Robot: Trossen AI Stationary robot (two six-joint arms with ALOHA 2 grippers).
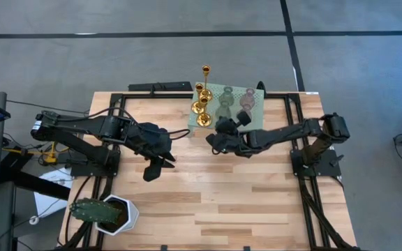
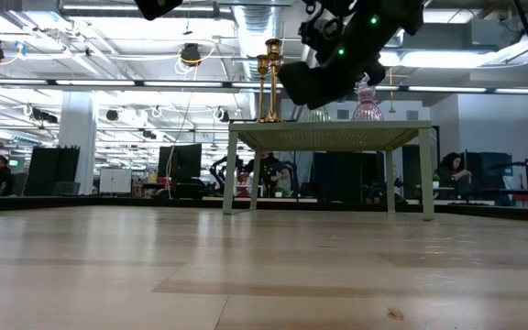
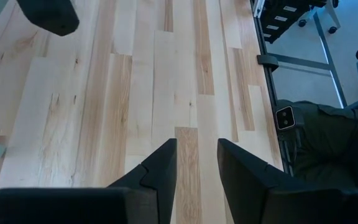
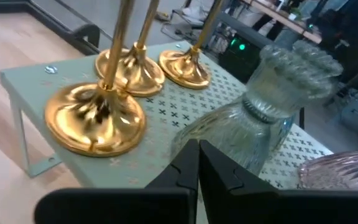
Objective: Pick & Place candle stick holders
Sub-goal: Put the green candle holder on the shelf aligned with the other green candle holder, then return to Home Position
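Note:
Three shiny gold candle stick holders (image 1: 203, 104) (image 4: 98, 118) stand on their round bases at the left end of the mint-green perforated stand (image 1: 257, 120). A pale green glassy holder (image 4: 260, 124) (image 1: 223, 103) and a pinkish one (image 1: 246, 101) (image 4: 340, 171) stand beside them. My right gripper (image 4: 197, 149) (image 1: 220, 134) is shut at the stand's near edge, its tips just in front of the pale green holder's base. My left gripper (image 3: 196, 146) (image 1: 153, 169) is open and empty over bare table at the left. My right gripper's shut fingertips (image 4: 188, 158) point slantwise at the lower flare of the pale green holder (image 4: 229, 134) from the table's near side. I cannot tell whether they touch it. The holder stands upright on the stand.
A white pot with a green cactus (image 1: 110, 213) stands at the table's near left corner. The stand (image 2: 328, 137) is raised on thin legs at the table's far edge. Bare wood lies between the arms and toward the near edge.

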